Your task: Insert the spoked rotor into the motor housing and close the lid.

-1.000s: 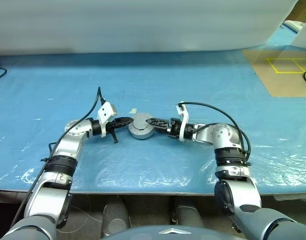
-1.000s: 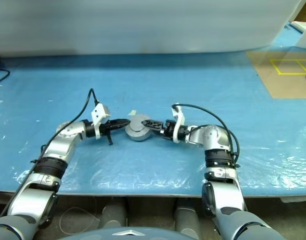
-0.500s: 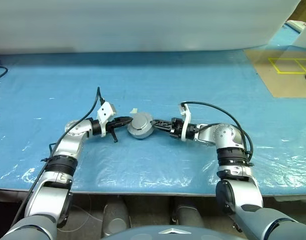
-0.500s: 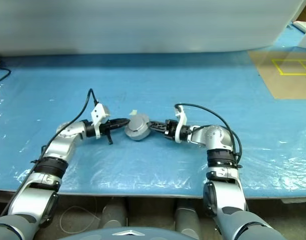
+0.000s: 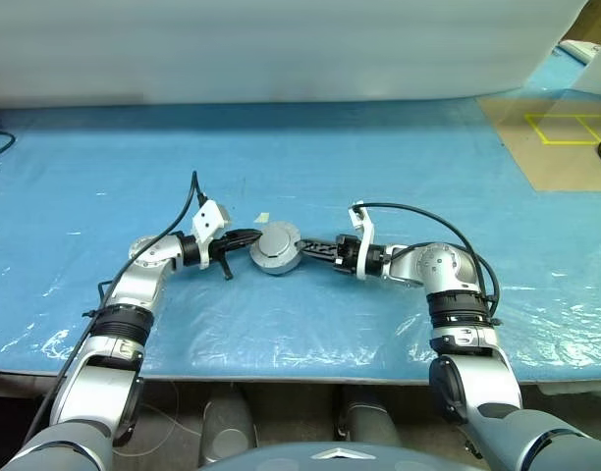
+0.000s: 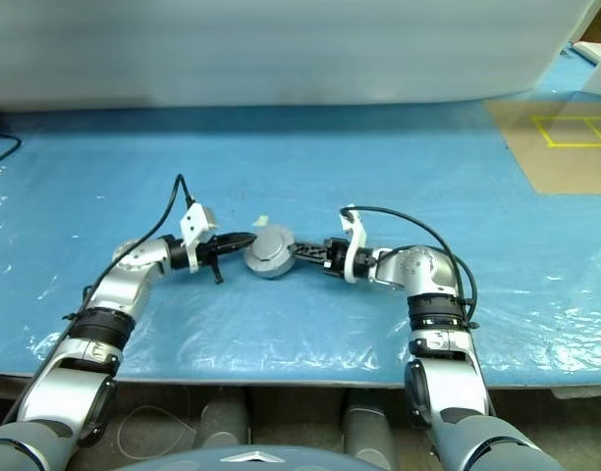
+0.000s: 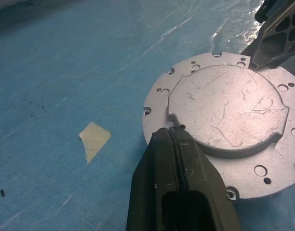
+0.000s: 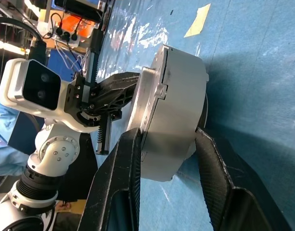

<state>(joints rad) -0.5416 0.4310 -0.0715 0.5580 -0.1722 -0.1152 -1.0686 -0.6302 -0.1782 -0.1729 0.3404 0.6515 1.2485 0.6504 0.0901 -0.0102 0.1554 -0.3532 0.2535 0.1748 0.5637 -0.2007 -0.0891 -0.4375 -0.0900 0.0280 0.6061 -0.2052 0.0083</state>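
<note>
The round silver-grey metal motor housing (image 5: 277,249) is held above the blue worktop (image 5: 379,157), grey disc lid (image 7: 228,108) on top. The right wrist view shows the right tool (image 8: 167,144) clasping its wall; the left wrist view shows the left tool (image 7: 173,136) clenched, tips on the lid's flange beside a paper scrap (image 7: 94,137).

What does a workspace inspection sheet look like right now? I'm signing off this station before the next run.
Surface: blue plastic-covered table, wrinkled.
Job's things: round silver-grey metal motor housing with its grey disc lid on top; rotor not visible.
Clutter: small beige scrap beside housing.
Grippers: left gripper shut, tips at lid's edge; right gripper closed around housing's sides.
Cables: black cable on right arm, another on the left.
Surroundings: white wall, brown board with yellow lines.
</note>
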